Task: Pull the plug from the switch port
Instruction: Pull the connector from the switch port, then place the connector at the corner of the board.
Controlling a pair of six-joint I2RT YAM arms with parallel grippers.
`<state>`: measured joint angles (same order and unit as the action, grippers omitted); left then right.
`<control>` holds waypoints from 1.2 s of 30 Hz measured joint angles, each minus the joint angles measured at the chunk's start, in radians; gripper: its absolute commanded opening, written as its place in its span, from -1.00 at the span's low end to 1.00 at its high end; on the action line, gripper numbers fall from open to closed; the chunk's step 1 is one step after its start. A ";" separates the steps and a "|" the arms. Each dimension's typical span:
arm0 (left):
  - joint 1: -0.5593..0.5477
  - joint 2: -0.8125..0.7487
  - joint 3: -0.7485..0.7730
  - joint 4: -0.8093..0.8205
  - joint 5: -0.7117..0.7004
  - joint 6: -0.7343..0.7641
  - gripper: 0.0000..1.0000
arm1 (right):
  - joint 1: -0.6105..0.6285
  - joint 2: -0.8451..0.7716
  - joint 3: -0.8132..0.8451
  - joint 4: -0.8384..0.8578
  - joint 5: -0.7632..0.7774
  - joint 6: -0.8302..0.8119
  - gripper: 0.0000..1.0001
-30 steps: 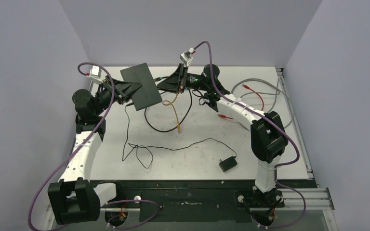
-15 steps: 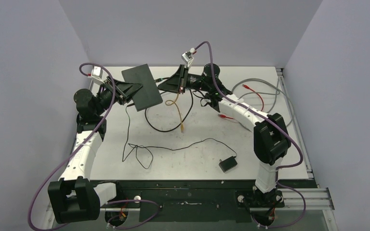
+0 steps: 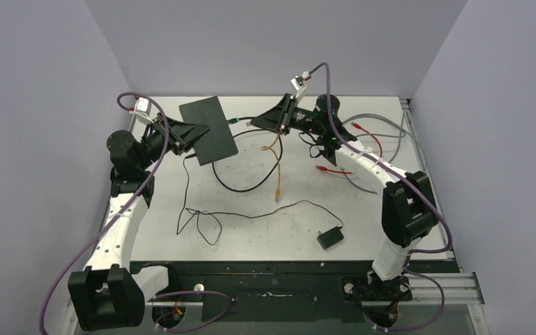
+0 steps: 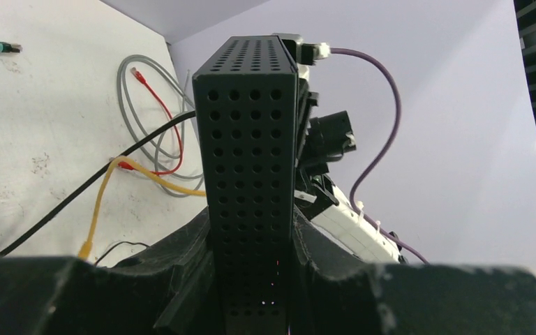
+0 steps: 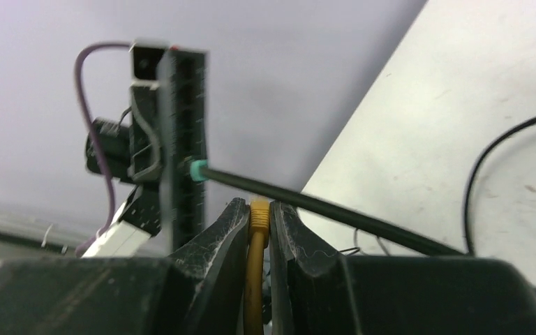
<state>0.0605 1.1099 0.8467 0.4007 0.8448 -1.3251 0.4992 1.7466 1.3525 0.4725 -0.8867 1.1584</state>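
The left gripper (image 3: pixel 191 132) is clenched on the switch (image 3: pixel 209 130), holding the flat black box lifted off the table (image 3: pixel 363 216) and tilted, at about 11 o'clock from the table's middle in the top view. The right gripper (image 5: pixel 259 218), at about 12 o'clock, grasps the yellow plug (image 5: pixel 259 209) tight between its fingers; the plug is near the switch's socket edge but apart from it, at the switch's 3 o'clock. Its yellow cable (image 3: pixel 277 167) hangs down to the table. A black cable with a teal boot (image 5: pixel 197 171) sits in a socket on that edge. A small adapter block (image 3: pixel 329 237) lies at 5 o'clock.
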 measured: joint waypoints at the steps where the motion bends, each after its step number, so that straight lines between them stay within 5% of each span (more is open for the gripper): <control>1: 0.001 -0.008 0.000 -0.001 0.000 0.002 -1.00 | -0.015 -0.004 -0.014 -0.003 0.011 -0.003 -0.90; 10: 0.007 -0.037 0.000 -0.027 0.004 0.026 -1.00 | -0.060 -0.013 -0.069 -0.042 0.050 -0.043 -0.89; 18: 0.048 -0.093 0.000 -0.218 -0.031 0.122 -1.00 | -0.150 -0.133 0.023 -0.366 0.113 -0.343 -0.89; 26: 0.085 -0.114 0.000 -0.327 -0.085 0.172 -1.00 | -0.290 -0.270 0.129 -0.510 0.214 -0.541 -0.89; 36: 0.085 -0.114 0.000 -0.341 -0.086 0.180 -1.00 | -0.456 -0.103 0.373 -0.630 0.266 -0.608 -0.89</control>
<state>0.1459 0.9955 0.8467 0.0593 0.7589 -1.1446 0.0429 1.6440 1.7256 -0.1577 -0.6205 0.5503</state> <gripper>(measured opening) 0.279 0.136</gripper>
